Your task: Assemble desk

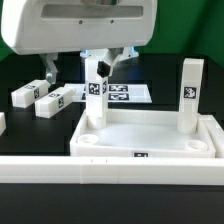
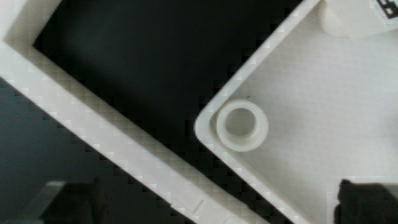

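Exterior view: the tabletop (image 1: 150, 135) fills the lower centre, two legs (image 1: 95, 90) standing in its far corners (the other (image 1: 190, 92) at right), two more lying (image 1: 52, 103) at left. The gripper (image 1: 103, 62), fingers spread and empty, hangs near the leg at centre; a careless retreat could topple it.

Wrist view: an unfilled socket (image 2: 240, 124) sits right of centre.

A matte black desk (image 1: 30, 135) is filling the scene, with soft even light falling on it; the backdrop is a brightly lit green screen.
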Controlling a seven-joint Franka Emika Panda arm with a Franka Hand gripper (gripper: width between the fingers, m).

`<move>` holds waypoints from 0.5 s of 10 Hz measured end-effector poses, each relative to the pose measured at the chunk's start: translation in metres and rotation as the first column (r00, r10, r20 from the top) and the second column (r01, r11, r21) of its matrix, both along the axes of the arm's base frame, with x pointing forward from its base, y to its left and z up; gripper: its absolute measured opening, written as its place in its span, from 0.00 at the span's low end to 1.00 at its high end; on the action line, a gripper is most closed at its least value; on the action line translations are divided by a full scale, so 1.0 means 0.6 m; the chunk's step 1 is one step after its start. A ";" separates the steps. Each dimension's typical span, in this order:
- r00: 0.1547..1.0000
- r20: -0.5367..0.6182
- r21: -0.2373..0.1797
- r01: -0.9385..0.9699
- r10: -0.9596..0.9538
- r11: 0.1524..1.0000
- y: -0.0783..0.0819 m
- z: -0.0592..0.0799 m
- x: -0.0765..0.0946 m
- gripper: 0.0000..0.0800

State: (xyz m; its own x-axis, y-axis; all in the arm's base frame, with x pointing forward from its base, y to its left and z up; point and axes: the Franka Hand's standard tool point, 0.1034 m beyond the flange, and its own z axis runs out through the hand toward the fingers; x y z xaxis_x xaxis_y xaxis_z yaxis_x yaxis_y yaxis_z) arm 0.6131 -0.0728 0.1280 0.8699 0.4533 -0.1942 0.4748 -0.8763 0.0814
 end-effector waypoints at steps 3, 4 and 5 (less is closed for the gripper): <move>0.961 -0.017 0.042 0.278 -0.277 0.960 -0.087 0.002 -0.050 0.81; 0.928 -0.001 0.042 0.372 -0.372 0.927 -0.111 -0.006 -0.070 0.81; 0.902 0.003 0.032 0.431 -0.432 0.902 -0.115 -0.014 -0.083 0.81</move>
